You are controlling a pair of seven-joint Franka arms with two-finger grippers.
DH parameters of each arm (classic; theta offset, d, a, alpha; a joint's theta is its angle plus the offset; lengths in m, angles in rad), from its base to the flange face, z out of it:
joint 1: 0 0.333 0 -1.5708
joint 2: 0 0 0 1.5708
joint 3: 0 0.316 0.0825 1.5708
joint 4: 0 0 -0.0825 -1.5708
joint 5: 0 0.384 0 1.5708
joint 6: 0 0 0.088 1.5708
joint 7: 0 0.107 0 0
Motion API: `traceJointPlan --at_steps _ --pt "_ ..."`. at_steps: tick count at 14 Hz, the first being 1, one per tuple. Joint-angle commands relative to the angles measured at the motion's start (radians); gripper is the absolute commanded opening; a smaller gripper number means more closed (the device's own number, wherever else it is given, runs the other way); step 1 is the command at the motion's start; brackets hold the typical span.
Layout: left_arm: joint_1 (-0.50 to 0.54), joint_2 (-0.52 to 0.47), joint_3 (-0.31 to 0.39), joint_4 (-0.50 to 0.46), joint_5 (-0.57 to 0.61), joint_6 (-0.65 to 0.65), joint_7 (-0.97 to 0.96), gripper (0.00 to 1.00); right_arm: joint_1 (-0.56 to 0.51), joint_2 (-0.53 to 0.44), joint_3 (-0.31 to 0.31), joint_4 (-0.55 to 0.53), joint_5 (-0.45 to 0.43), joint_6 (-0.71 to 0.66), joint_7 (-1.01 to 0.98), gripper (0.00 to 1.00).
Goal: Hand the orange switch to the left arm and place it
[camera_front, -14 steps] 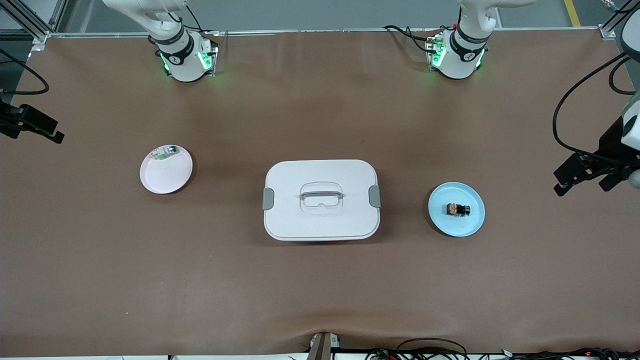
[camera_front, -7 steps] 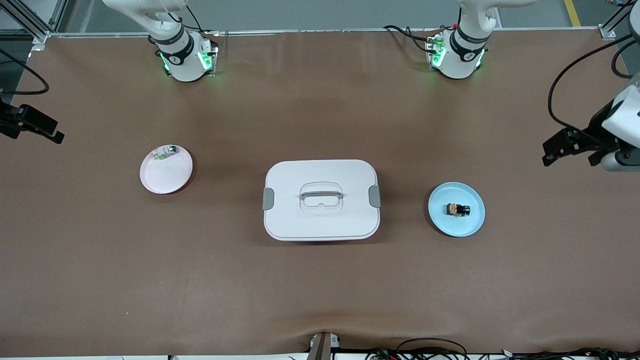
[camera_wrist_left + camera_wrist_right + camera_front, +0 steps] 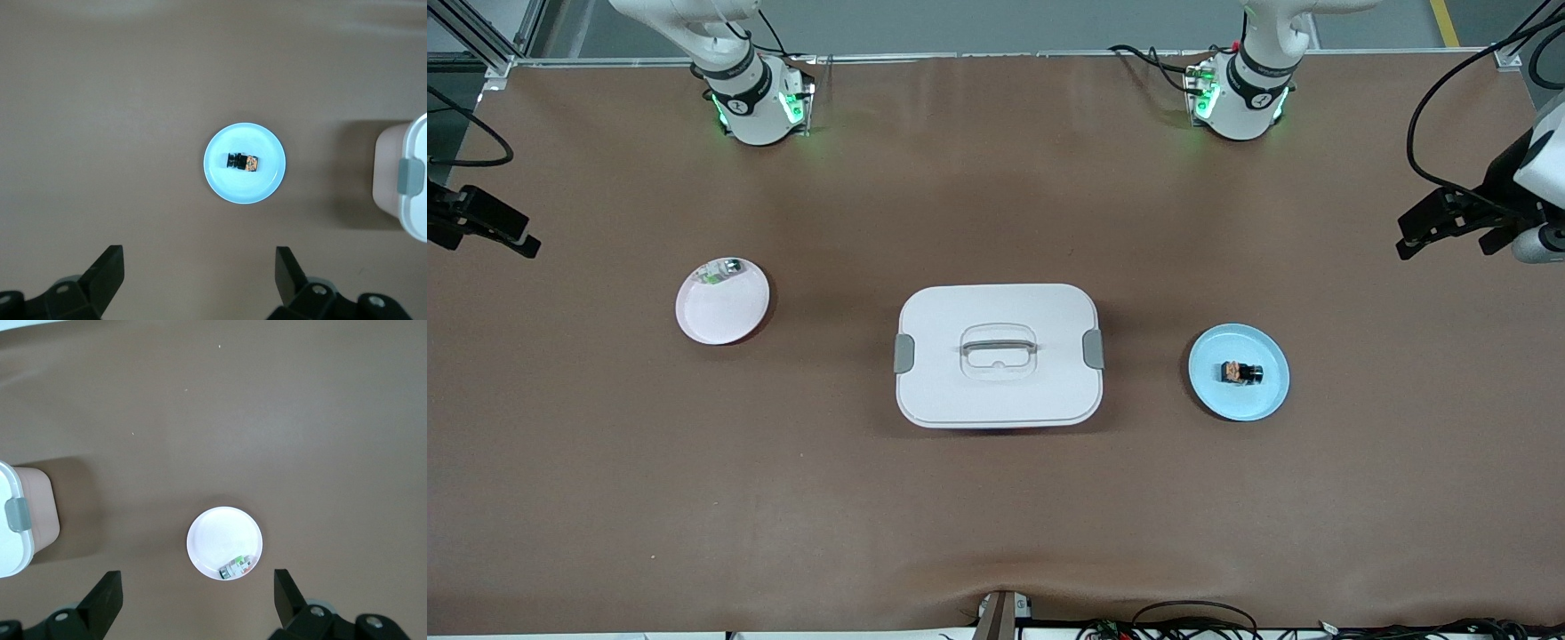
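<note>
The orange switch (image 3: pixel 1241 372) lies on its side on a blue plate (image 3: pixel 1214 396) at the left arm's end of the table; the left wrist view shows the switch (image 3: pixel 243 162) on that plate (image 3: pixel 227 185). My left gripper (image 3: pixel 1448 242) hangs open and empty over bare table by that end's edge, well apart from the plate; in its wrist view the left gripper (image 3: pixel 199 261) holds nothing. The white box (image 3: pixel 996 396) stands mid-table. My right gripper (image 3: pixel 480 233) waits open and empty at the other end, and in its wrist view the right gripper (image 3: pixel 197 583) also holds nothing.
A pink plate (image 3: pixel 720 316) toward the right arm's end holds a small green-and-silver component (image 3: pixel 721 269); the right wrist view shows that plate (image 3: pixel 213 537) and component (image 3: pixel 238 567). The box's clipped ends show in both wrist views (image 3: pixel 408 180) (image 3: pixel 15 520). Cables lie along the table's front edge.
My left gripper has swung along the table's end toward the robots' bases, still open. The right arm, switch, plates and box have not moved.
</note>
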Motion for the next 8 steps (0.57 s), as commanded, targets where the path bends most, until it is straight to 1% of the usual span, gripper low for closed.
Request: traceJointPlan --at_steps 1,4,6,8 --pt "0.005 -0.009 0.002 0.002 -0.012 -0.016 0.074 1.0 0.0 -0.016 -0.008 -0.01 0.015 0.024 0.011 1.0" --pt "0.01 -0.007 0.006 0.002 -0.014 -0.016 0.08 1.0 0.0 -0.014 -0.008 -0.009 0.012 0.006 -0.004 1.0" --pt "0.01 -0.006 0.006 0.003 -0.014 -0.016 0.068 1.0 0.001 -0.016 -0.006 -0.004 0.001 -0.049 -0.004 1.0" --pt "0.01 -0.007 0.006 0.003 -0.015 -0.016 0.065 1.0 -0.002 -0.017 -0.012 0.028 0.001 -0.094 -0.002 1.0"
